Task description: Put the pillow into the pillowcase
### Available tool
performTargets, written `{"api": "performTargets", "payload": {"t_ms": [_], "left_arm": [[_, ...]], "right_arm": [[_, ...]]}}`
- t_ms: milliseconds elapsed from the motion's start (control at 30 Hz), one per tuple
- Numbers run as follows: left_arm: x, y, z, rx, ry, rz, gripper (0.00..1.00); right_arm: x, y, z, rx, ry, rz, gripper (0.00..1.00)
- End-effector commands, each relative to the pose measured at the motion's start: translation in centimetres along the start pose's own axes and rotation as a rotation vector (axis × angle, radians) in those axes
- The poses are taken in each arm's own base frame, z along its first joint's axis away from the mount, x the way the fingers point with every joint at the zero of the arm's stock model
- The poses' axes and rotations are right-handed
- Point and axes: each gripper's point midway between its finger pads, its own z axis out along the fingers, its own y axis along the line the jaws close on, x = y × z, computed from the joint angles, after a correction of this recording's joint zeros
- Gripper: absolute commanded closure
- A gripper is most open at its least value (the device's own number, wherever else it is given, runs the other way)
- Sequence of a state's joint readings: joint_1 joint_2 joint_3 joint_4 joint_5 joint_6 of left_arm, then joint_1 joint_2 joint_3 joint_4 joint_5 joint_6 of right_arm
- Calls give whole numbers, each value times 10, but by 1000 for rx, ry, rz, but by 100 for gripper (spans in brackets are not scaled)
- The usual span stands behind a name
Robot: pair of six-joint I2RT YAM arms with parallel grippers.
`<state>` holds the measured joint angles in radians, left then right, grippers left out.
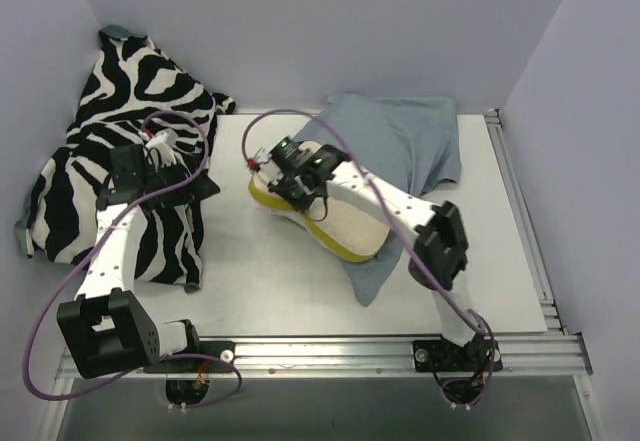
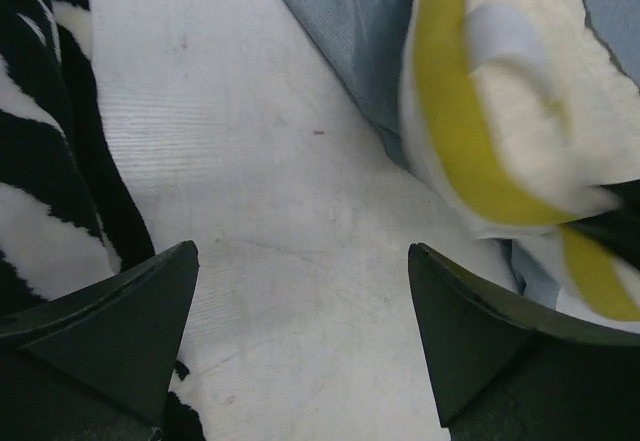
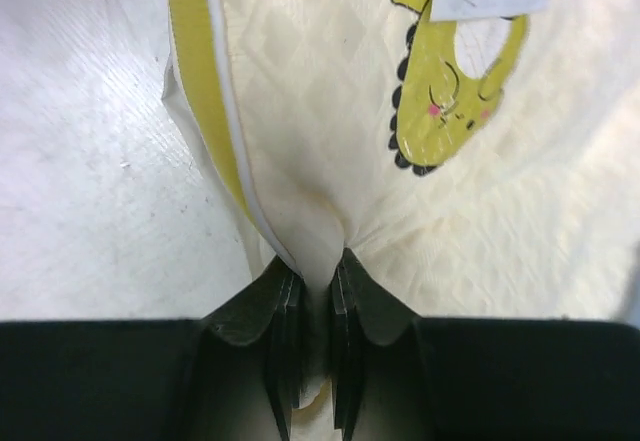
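Note:
The cream pillow (image 1: 345, 223) with a yellow edge lies at the table's middle, partly on the grey-blue pillowcase (image 1: 405, 141). My right gripper (image 1: 290, 166) is shut on the pillow's far left end; in the right wrist view the fabric (image 3: 330, 161) is pinched between the jaws (image 3: 318, 281), beside a yellow cartoon mark (image 3: 450, 91). My left gripper (image 1: 195, 176) is open and empty over the table's left side; its view shows the pillow (image 2: 500, 111) and the pillowcase (image 2: 350, 31) ahead to the right, with bare table between its fingertips (image 2: 300, 261).
A black-and-white zebra-print cloth (image 1: 100, 151) covers the table's left part, under the left arm, and shows at the left of the left wrist view (image 2: 50, 191). White walls enclose the table. A metal rail (image 1: 520, 211) runs along the right edge.

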<state>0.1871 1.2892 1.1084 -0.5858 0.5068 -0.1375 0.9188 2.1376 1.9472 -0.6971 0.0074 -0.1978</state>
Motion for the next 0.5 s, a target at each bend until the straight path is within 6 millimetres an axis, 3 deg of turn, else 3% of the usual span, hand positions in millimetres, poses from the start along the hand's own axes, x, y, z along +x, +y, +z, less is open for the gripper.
{"api": "performTargets", "payload": {"t_ms": [0, 100, 233, 267, 367, 400, 467], "left_arm": [[-13, -16, 8, 123, -131, -2, 7], [-6, -23, 31, 167, -157, -17, 7], [8, -50, 68, 245, -117, 20, 5], [11, -70, 77, 283, -118, 70, 4], [7, -78, 107, 277, -107, 124, 3], [12, -71, 124, 257, -72, 115, 3], [-2, -73, 138, 259, -84, 151, 3]], "right_arm": [[-46, -35, -145, -36, -366, 117, 100], [-39, -44, -176, -71, -432, 140, 100], [-18, -49, -182, -82, -421, 157, 100], [-12, -52, -181, -77, -411, 169, 100], [4, -54, -185, -73, -392, 180, 100], [9, -54, -192, -74, -396, 187, 100], [20, -54, -192, -80, -377, 202, 100]]}}
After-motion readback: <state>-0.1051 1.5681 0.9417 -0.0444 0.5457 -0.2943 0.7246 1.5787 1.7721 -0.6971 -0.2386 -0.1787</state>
